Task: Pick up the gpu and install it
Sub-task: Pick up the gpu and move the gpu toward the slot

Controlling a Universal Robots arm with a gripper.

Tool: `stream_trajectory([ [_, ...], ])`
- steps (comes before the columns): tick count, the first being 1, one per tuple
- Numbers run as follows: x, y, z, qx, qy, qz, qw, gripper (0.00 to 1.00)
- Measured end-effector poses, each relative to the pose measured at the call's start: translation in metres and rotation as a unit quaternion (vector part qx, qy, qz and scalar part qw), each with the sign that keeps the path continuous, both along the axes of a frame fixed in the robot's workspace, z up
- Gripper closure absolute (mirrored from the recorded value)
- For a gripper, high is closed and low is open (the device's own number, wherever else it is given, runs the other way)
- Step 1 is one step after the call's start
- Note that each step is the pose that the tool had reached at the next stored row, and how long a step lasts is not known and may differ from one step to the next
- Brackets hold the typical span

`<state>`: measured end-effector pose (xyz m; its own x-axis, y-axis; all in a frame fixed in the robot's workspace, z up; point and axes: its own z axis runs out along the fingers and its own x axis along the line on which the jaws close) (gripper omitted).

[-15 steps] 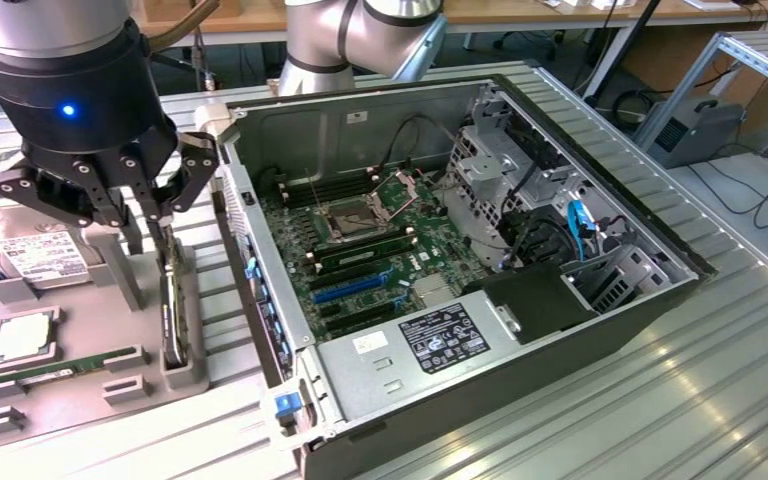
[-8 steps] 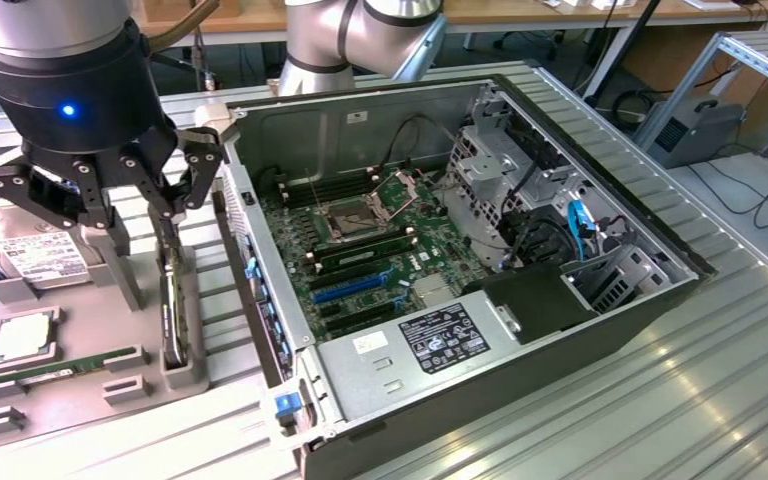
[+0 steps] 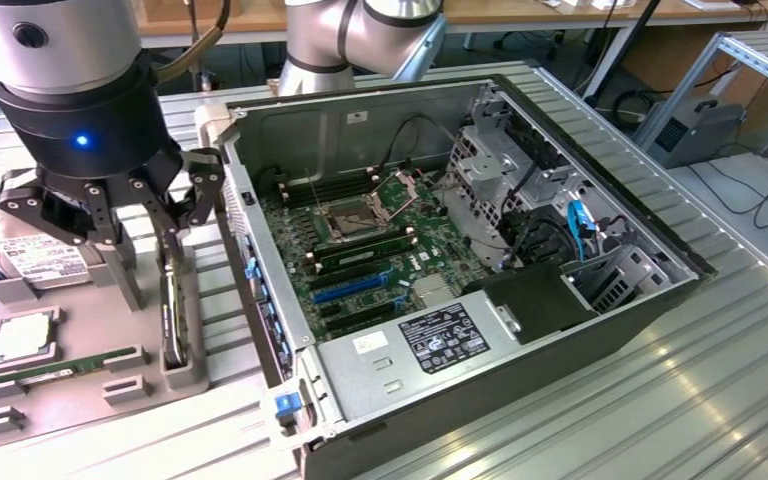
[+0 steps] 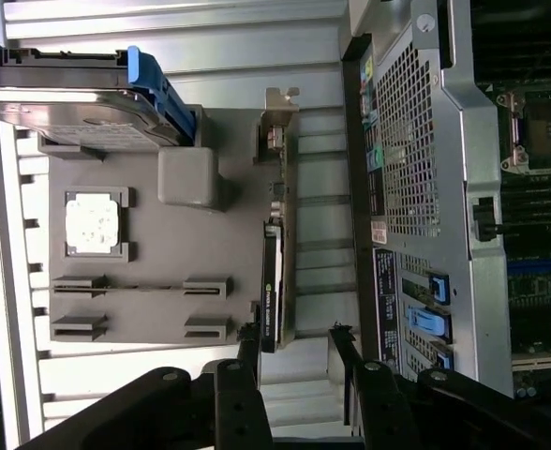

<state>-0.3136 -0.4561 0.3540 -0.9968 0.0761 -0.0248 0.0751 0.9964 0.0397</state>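
Spread apart and holding nothing, the end effector point(image 3: 128, 225) hangs over the grey parts fixture point(image 3: 77, 405) that sits on the slatted metal table point(image 3: 704, 400), just beside the open computer case point(image 3: 244, 150). In the wrist view its two black fingers point(image 4: 249, 345) have bare table showing between them.

The gpu point(image 3: 169, 310) stands on its thin edge in a slot along the side of the fixture nearest the case. It is not yet lifted and not yet installed. Its long axis runs parallel to the case's side wall. In the wrist view the black body point(image 4: 270, 281) points towards the gap between the fingers, and the pale metal bracket point(image 4: 276, 122) is at the end away from them. The near end of the card falls inside that gap, closer to one finger than the other, so the fingers straddle its thin dimension, not its length. From the exterior view the card lies just below the end effector. I judge the fingertips to be above its top edge and not touching it, though the contact cannot be told for sure.

Also on the fixture, on the side away from the case, are the silver hard drive point(image 4: 69, 112), the processor point(image 4: 92, 223) and the green memory stick point(image 3: 57, 367). Blue expansion slots point(image 3: 351, 285) show on the motherboard inside the case.
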Motion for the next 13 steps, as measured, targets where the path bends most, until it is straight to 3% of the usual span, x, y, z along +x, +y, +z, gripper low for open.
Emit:
stream_trajectory([
  [7,0.000,0.0000,-0.0105,0.0000,0.0000,0.000,1.0000,0.58],
  [13,0.000,0.0000,-0.0120,0.0000,0.0000,0.000,1.0000,0.58],
])
